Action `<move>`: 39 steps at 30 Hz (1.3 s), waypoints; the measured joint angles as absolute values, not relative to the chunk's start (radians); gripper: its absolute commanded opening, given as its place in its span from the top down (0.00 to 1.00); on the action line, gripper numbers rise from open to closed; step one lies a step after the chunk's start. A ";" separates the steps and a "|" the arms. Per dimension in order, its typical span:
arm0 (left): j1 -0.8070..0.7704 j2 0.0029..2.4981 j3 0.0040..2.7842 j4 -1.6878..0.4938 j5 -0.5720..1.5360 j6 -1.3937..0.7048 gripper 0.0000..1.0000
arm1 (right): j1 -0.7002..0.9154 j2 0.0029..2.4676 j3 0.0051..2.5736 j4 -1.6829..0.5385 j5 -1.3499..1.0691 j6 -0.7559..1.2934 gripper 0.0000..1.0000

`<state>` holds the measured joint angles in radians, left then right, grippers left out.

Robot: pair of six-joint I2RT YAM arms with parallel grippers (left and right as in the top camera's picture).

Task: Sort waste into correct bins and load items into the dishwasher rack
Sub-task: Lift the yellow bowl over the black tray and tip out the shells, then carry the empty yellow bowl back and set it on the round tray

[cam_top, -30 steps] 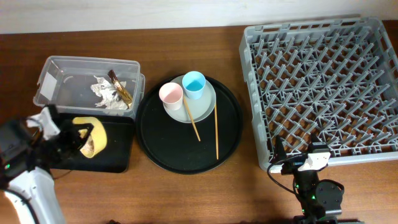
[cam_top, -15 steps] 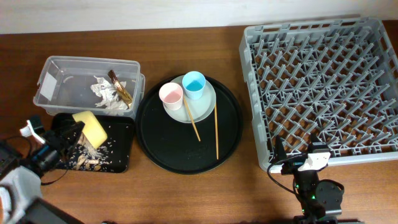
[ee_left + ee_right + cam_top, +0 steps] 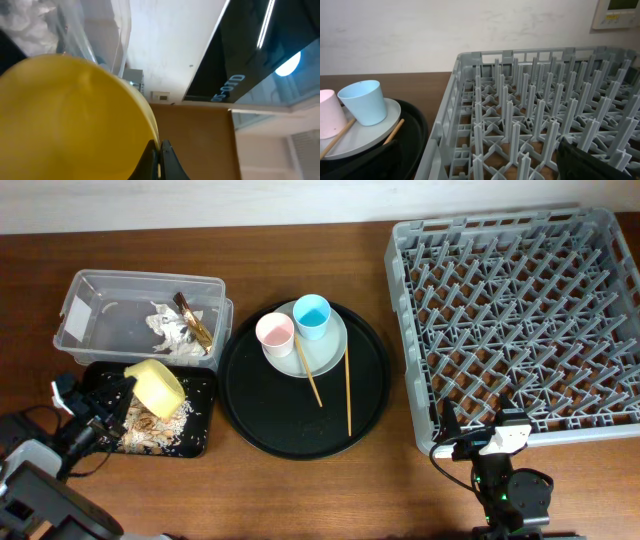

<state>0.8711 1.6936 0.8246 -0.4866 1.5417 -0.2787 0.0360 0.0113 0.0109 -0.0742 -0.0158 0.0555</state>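
Yellow bowl [image 3: 153,387] tilted over black tray [image 3: 203,420], 8 o'clock; left gripper [image 3: 160,157] clamps its rim. Right gripper [image 3: 480,170], 5 o'clock, fingers apart.

Wooden table [image 3: 300,240]: clear box [image 3: 110,315], small black tray [image 3: 203,395], round black tray [image 3: 265,415], grey rack [image 3: 510,310].

Round black tray [image 3: 268,412], large, shallow rim, mid-table; wooden table [image 3: 300,260], brown, grain running lengthwise; white wall [image 3: 200,200] along its far edge; pale wall panel [image 3: 619,12] with small screen, upper right of right wrist view.
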 measured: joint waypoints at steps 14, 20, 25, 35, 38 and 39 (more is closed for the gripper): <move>0.902 1.650 0.830 -0.466 1.548 -0.316 1.00 | 0.036 0.011 0.011 -0.074 -0.016 0.056 0.02; 0.705 1.491 0.857 -0.443 1.428 -0.360 1.00 | 0.036 0.011 0.011 -0.074 -0.015 0.056 0.02; 0.248 1.252 0.972 -0.506 1.031 -0.466 1.00 | 0.036 0.011 0.011 -0.074 -0.016 0.056 0.02; -0.608 1.307 1.098 -0.877 -0.022 -0.538 1.00 | 0.036 0.011 0.011 -0.074 -0.013 0.056 0.02; -0.660 1.425 1.098 -0.871 -0.113 -0.558 1.00 | 0.036 0.011 0.011 -0.074 -0.013 0.056 0.02; -0.662 1.470 1.098 -0.871 -0.125 -0.566 1.00 | 0.036 0.011 0.011 -0.074 -0.013 0.056 0.02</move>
